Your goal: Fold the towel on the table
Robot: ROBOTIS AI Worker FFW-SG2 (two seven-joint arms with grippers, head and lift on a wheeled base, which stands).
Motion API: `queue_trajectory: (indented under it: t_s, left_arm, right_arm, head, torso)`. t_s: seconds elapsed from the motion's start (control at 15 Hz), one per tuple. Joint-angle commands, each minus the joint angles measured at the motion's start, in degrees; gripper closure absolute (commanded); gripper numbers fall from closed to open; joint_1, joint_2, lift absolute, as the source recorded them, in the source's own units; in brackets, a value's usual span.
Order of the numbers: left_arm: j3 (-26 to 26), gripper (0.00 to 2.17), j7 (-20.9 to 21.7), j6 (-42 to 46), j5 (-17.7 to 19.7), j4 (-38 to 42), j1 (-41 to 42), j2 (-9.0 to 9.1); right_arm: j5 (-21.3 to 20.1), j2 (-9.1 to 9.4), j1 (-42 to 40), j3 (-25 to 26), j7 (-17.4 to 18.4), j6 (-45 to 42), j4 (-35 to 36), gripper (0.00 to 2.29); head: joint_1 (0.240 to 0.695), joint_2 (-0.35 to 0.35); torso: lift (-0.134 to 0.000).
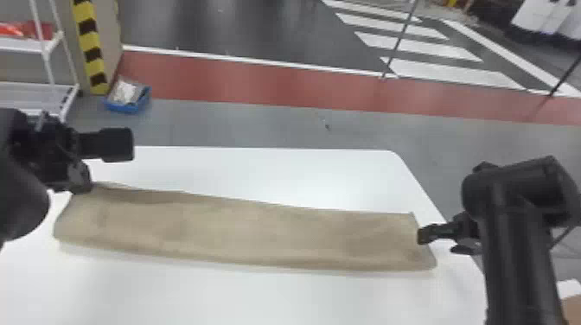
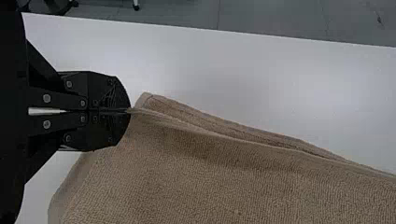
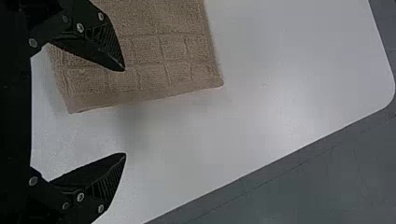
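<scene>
The tan towel lies as a long folded strip across the white table. At its far left corner is my left gripper; in the left wrist view the left gripper is shut on the corner of the towel, with a second layer edge just beyond. By the strip's right end is my right gripper. From the right wrist view, the right gripper stands wide open, one finger above the end of the towel and the other over bare table.
The white table has its far edge behind the towel and a rounded far right corner. On the floor beyond are a blue box and, at far left, a white shelf rack. Thin poles rise at the right.
</scene>
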State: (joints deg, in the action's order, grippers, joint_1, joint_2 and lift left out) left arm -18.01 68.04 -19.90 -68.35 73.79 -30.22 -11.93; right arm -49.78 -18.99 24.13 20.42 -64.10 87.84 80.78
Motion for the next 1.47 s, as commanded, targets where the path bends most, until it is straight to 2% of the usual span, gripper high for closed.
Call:
queue_trajectory:
  t_s: [0.0,0.07,0.13,0.2,0.27,0.53,0.67,0.87,1.07,1.2,1.33,1.4]
  left_arm:
    - [0.17,0.62,-2.12,0.08,1.11,1.27,1.47,-0.02]
    - [0.34,0.18,-4.23,0.08,1.55,2.32,2.44,-0.2]
    - [0.7,0.0,-7.13,0.08,1.91,4.08,3.94,-0.82]
    - [0.78,0.0,-10.3,0.08,3.14,6.02,5.17,-1.52]
    - [0.96,0.0,-11.44,-0.27,3.49,6.81,5.61,-1.96]
    - [3.24,0.02,-11.44,-2.56,3.93,7.95,6.84,-1.96]
    - [4.56,0.03,-11.18,-6.25,6.65,8.83,7.01,-1.96]
    - [7.9,0.03,-10.39,-6.43,10.34,9.88,7.19,-1.87]
    - [10.28,0.03,-10.3,-6.78,12.8,10.94,8.07,-1.69]
    - [12.12,0.02,-9.86,-13.63,17.02,11.11,8.07,-1.26]
    - [12.65,0.02,-10.21,-17.85,17.29,11.11,7.98,-0.2]
    - [12.91,0.02,-10.3,-17.85,17.29,11.2,8.24,0.15]
  right_arm:
    - [0.56,-0.08,-1.19,0.41,-0.5,1.6,2.54,0.23]
    - [0.92,-0.17,-1.63,0.59,-1.02,2.13,3.42,0.23]
    - [1.35,-0.26,-2.33,0.76,-1.02,2.13,4.65,0.23]
    - [1.71,-0.26,-2.42,1.2,-1.02,2.24,5.09,0.23]
    - [1.97,-0.26,-2.42,1.55,-1.02,2.24,5.18,0.23]
    - [3.73,-0.43,-2.51,3.58,-0.85,2.24,5.27,0.23]
    - [4.43,-0.43,-2.51,4.72,-0.67,2.24,5.36,0.23]
    - [6.89,-0.96,-2.15,7.35,0.03,2.24,5.53,0.18]
    - [10.76,-2.46,-1.36,10.61,0.03,2.24,5.53,0.18]
    - [13.31,-4.13,-0.4,12.1,-0.85,2.24,4.65,0.18]
    - [15.42,-5.88,0.39,13.77,-2.96,2.24,1.23,0.17]
    - [16.91,-6.15,0.57,14.56,-2.96,1.42,0.17,0.17]
  head:
    - [0.695,-0.297]
    - [0.695,-0.298]
    - [0.695,-0.299]
    - [0.695,-0.299]
    - [0.695,-0.297]
    - [0.695,-0.288]
    - [0.695,-0.285]
    - [0.695,-0.274]
    - [0.695,-0.276]
    - [0.695,-0.278]
    - [0.695,-0.275]
    - [0.695,-0.273]
  torso:
    - [-0.124]
    - [-0.124]
    - [-0.124]
    - [-0.124]
    - [-0.124]
    - [-0.124]
    - [-0.124]
    - [-0.124]
    - [-0.124]
    - [-0.124]
    - [-0.124]
    - [-0.124]
